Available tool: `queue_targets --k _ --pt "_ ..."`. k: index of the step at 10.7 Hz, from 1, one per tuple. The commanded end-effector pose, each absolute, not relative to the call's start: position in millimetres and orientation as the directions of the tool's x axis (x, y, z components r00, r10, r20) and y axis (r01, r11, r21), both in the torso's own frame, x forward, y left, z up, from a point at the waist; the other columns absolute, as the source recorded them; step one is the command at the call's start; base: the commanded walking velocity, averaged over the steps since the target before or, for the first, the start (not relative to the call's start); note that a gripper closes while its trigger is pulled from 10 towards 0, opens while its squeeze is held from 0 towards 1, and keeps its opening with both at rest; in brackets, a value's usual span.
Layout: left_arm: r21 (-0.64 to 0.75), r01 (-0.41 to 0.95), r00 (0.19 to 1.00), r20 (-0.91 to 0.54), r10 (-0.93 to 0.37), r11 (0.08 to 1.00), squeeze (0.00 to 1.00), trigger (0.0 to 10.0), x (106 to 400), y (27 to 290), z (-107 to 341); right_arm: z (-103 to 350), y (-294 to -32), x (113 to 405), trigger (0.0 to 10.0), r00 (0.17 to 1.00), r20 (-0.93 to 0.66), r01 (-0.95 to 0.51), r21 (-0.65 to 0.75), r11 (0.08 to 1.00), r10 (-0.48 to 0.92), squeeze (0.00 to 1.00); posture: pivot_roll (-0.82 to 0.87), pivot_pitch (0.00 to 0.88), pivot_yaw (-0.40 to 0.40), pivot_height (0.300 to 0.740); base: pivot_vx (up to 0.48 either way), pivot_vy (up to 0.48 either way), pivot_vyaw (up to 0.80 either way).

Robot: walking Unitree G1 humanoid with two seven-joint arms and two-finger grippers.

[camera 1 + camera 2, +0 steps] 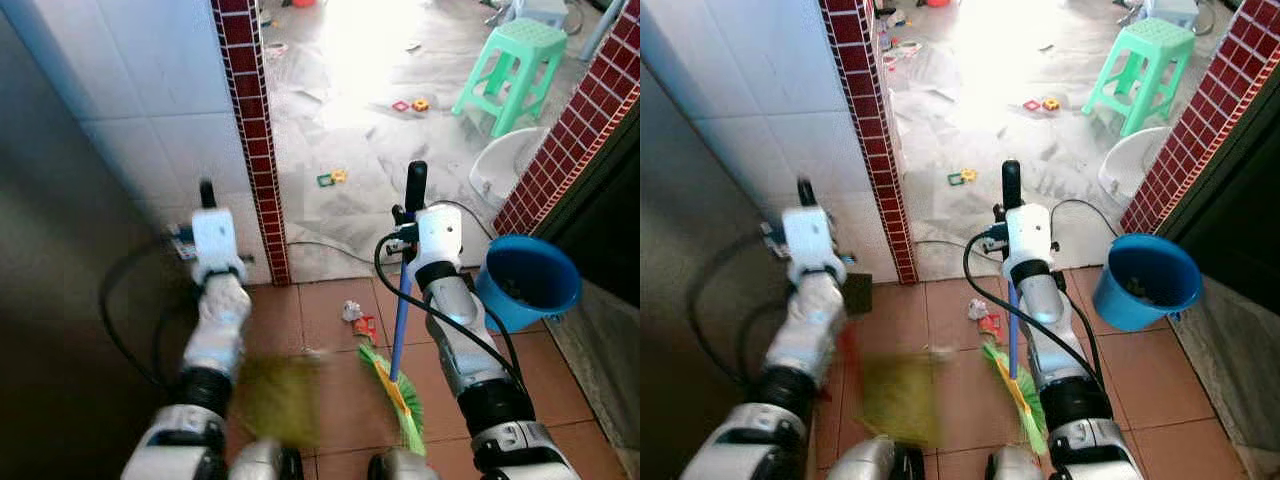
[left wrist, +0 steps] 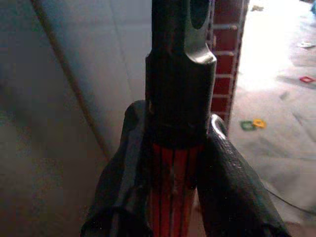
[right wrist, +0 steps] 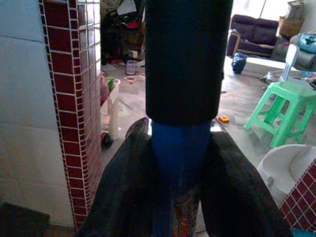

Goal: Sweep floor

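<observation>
Left eye view: two hands, each pinching one handle: dustpan, broom.

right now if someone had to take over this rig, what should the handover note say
Left gripper: shut on a red handle with a black cap, held upright near the white tiled wall; the blurred yellowish dustpan hangs low by that arm.
Right gripper: shut on the blue broom handle; the green and orange broom head rests on the brown tile floor.
Litter: a small crumpled scrap lies just ahead of the broom head; small coloured bits lie further out on the grey floor. A blue bucket stands to the right.
Done: tools in hand. Left: sweep the scraps and collect them.
</observation>
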State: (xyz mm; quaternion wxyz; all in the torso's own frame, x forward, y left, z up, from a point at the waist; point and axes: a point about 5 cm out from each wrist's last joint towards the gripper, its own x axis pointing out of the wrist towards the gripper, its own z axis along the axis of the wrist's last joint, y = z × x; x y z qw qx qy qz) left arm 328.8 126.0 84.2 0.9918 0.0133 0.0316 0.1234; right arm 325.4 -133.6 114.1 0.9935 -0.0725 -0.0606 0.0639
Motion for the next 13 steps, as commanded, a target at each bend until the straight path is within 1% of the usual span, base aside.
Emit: queue_targets --k 1,2,4,6,7,8,9,10,13 --pt "0.031 -0.223 0.973 -0.047 0.225 0.974 0.0 10.0 328 126 82 126 -133 327 10.0 0.977 0.163 -0.113 -0.151 0.982 0.137 0.0 -0.1 0.079 0.056 0.74 0.0 0.0 0.0" --pt "0.077 -0.245 0.969 -0.003 0.246 0.966 0.0 10.0 326 127 80 126 -133 327 10.0 0.977 0.164 -0.114 -0.153 0.982 0.139 0.0 -0.1 0.079 0.056 0.74 0.0 0.0 0.0" --pt "0.07 -0.267 0.963 0.001 0.268 0.961 0.0 10.0 328 134 81 126 -134 327 10.0 0.977 0.161 -0.116 -0.153 0.981 0.141 0.0 -0.11 0.082 0.055 0.74 0.0 0.0 0.0" --pt "0.083 -0.321 0.947 0.003 0.322 0.943 0.0 10.0 329 145 81 126 -134 327 10.0 0.977 0.157 -0.119 -0.154 0.981 0.143 0.0 -0.1 0.081 0.054 0.74 0.0 0.0 0.0" --pt "0.066 -0.328 0.944 -0.007 0.329 0.942 0.0 10.0 327 147 76 125 -132 327 10.0 0.977 0.154 -0.124 -0.154 0.98 0.148 0.0 -0.1 0.08 0.053 0.74 0.0 0.0 0.0" --pt "0.037 -0.302 0.953 -0.002 0.302 0.953 0.0 10.0 326 145 75 124 -132 327 10.0 0.978 0.148 -0.119 -0.166 0.979 0.144 0.0 -0.1 0.08 0.053 0.74 0.0 0.0 0.0" --pt "0.037 -0.311 0.951 0.012 0.31 0.95 0.0 10.0 324 147 74 124 -133 327 10.0 0.98 0.149 -0.112 -0.152 0.982 0.135 0.0 -0.1 0.08 0.053 0.74 0.0 0.0 -0.8" --pt "0.021 -0.32 0.947 -0.012 0.32 0.947 0.0 10.0 323 148 71 125 -134 327 10.0 0.979 0.156 -0.107 -0.157 0.982 0.132 0.0 -0.11 0.081 0.051 0.74 0.0 0.0 -0.8" --pt "0.007 -0.283 0.959 -0.011 0.283 0.959 0.0 10.0 322 142 69 143 -136 331 10.0 0.967 0.226 -0.077 -0.192 0.978 0.12 0.0 -0.11 0.081 0.052 0.74 0.376 0.0 0.0"
